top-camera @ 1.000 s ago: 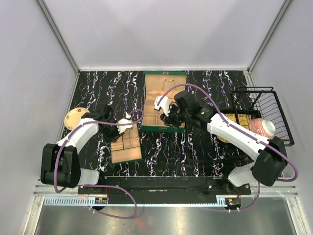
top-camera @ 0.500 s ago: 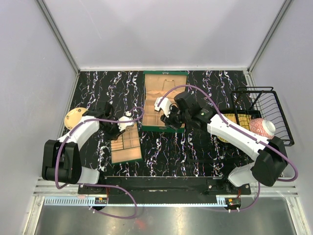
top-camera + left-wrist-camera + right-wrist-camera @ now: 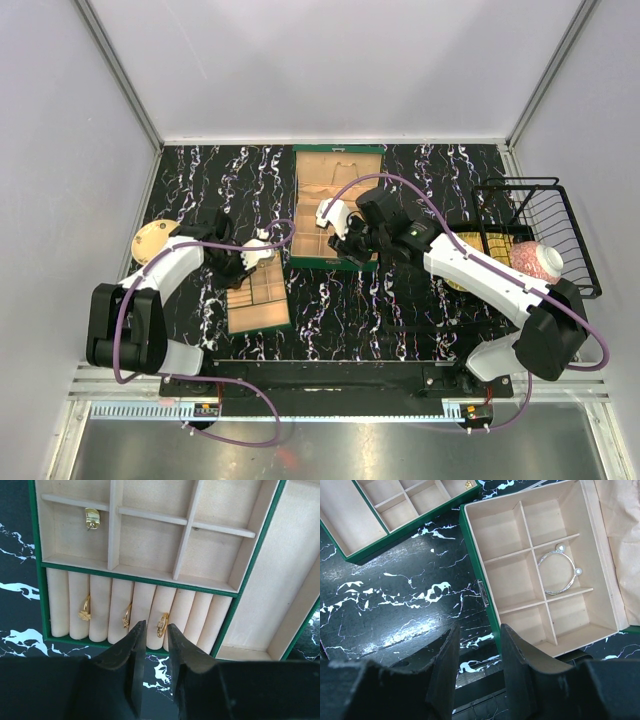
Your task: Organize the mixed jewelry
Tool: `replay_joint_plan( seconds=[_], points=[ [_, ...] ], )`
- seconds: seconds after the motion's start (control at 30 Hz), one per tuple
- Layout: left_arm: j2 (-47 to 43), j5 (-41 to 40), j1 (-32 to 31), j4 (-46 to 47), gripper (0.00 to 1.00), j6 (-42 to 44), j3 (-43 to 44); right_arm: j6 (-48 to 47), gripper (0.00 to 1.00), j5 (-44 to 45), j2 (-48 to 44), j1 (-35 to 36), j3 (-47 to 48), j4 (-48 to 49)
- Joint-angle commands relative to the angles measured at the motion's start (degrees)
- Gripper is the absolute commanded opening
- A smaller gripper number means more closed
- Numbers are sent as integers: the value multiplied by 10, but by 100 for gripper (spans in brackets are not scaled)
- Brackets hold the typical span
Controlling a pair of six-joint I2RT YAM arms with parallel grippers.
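Jewelry looks largely sorted: three gold rings stand slotted between the padded rolls of the green-edged tray, which keeps them upright and apart. A small gold piece lies alone in a cell beyond the rolls, and a pearl-tipped bracelet lies flat in a cell of the open green box. The left hand hovers at the tray's near edge, fingers narrowly apart and empty, and the right hand hangs parted and empty over the marbled surface beside the box; the wire basket with its bowl far right and the round tan disc at left seem clear of both.
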Motion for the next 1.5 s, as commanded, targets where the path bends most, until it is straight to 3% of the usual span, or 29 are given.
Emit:
replay_joint_plan(
  seconds=[0.0,1.0,1.47],
  points=[
    [8,17,0,-1,26,11,9,0,44,7,-17,-5,0,23],
    [0,25,0,-9,1,6,-10,-1,44,11,-16,-5,-2,24],
    [-6,19,0,-5,0,6,-32,-2,44,12,-13,-5,-1,26]
  ],
)
